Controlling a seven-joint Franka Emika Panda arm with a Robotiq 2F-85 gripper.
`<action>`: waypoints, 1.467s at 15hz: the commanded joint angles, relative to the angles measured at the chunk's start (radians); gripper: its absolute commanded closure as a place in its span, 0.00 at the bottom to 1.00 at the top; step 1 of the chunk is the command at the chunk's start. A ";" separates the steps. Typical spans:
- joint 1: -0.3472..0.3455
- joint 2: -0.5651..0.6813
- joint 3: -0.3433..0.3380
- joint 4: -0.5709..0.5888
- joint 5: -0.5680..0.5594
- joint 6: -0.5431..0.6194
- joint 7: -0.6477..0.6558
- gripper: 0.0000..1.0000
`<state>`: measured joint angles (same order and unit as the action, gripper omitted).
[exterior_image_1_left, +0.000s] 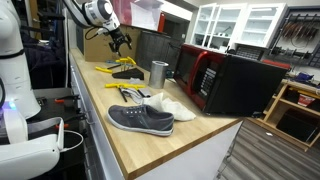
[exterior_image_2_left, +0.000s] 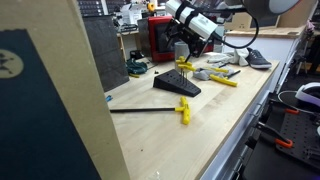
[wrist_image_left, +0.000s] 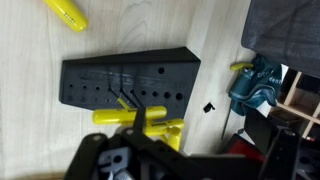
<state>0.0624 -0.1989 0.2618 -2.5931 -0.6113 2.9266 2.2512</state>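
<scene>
Three stubby yellow handles (wrist_image_left: 115, 117) stand in the near row of a matte black, wedge-shaped block (wrist_image_left: 125, 78) drilled with rows of small round holes. The block rests on the pale, grained wood of the bench (wrist_image_left: 150, 25). Right above those handles hangs the tool (wrist_image_left: 130, 152), jaws spread wide with nothing gripped between them; whether it touches the handles cannot be told. In the wrist view a loose yellow handle (wrist_image_left: 65, 12) lies on the wood at eleven o'clock from the block, and a lumpy teal object (wrist_image_left: 255, 85) sits at three o'clock, near the bench edge. In an exterior view a long driver (exterior_image_2_left: 184, 110) with a thin black shaft and yellow grip lies flat at six o'clock from the block, apart from it. In an exterior view a smooth metal cup (exterior_image_1_left: 158, 72) stands upright at three o'clock from the block, its contents out of sight. A grey fabric shoe (exterior_image_1_left: 140, 119) with a white sole lies nearer the camera, and a boxy black-and-red microwave (exterior_image_1_left: 225, 80) stands beyond the cup.
</scene>
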 joint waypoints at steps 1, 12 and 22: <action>0.017 0.060 -0.014 -0.024 0.031 0.133 -0.038 0.00; 0.075 0.098 -0.011 -0.059 0.162 0.191 -0.281 0.00; 0.024 0.015 -0.007 -0.077 0.044 0.137 -0.276 0.00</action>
<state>0.0820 -0.1656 0.2604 -2.6480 -0.5654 3.0742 1.9907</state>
